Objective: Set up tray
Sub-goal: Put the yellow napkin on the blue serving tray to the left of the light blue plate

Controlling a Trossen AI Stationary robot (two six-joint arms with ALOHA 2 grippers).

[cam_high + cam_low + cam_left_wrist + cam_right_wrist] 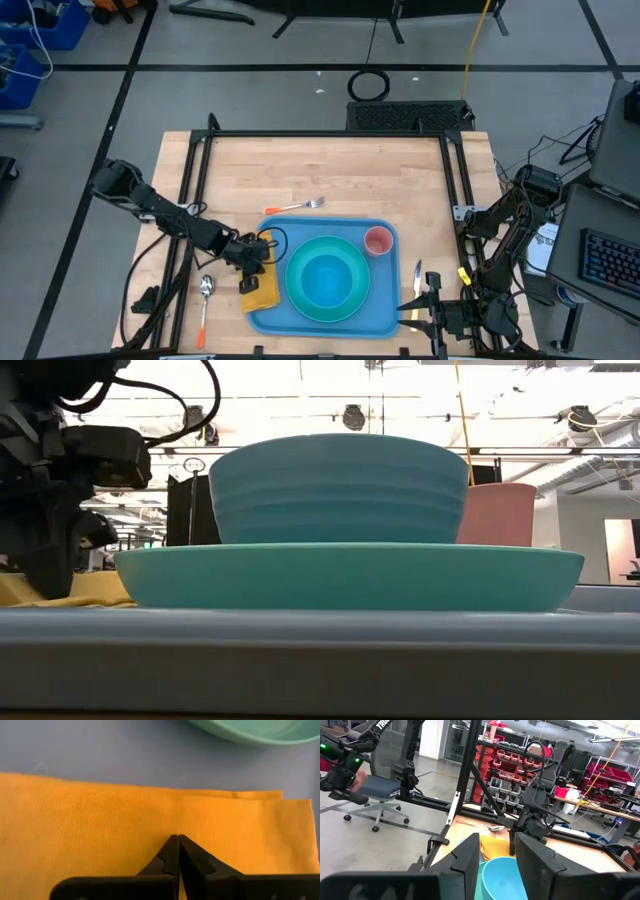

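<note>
Lying at the lower middle of the high view, the tray point(385, 318) sits flat on the wooden surface point(330, 175), its near rim filling the bottom of the low view as a pale blue band point(320, 650). On it stands a turquoise plate point(352, 302) with a blue bowl point(322, 281) set inside; in the low view the bowl point(338, 490) rises above the plate point(350, 575). A pink cup point(378, 241) stands at the tray's upper right corner, showing behind the bowl in the low view point(498, 513).

The left pincer point(262, 263) is at the tray's left edge, over a folded yellow napkin point(260, 290) that lies half on the tray. In the left wrist view the pincer point(178, 838) is clenched, its tips meeting right on the cloth point(90, 830), with the tray's blue floor point(100, 750) and the plate's rim point(250, 732) beyond. Whether it pinches a fold of the napkin, I cannot tell.

The right pincer point(412, 306) waits just off the tray's lower right side, fingers spread with nothing between them; the right wrist view shows the two fingers point(467, 860) apart, the bowl point(502, 877) beyond them.

On the bare surface, a spoon point(205, 300) with an orange handle lies left of the tray, a knife point(418, 275) right of it, and a fork point(300, 205) just above its upper edge.
</note>
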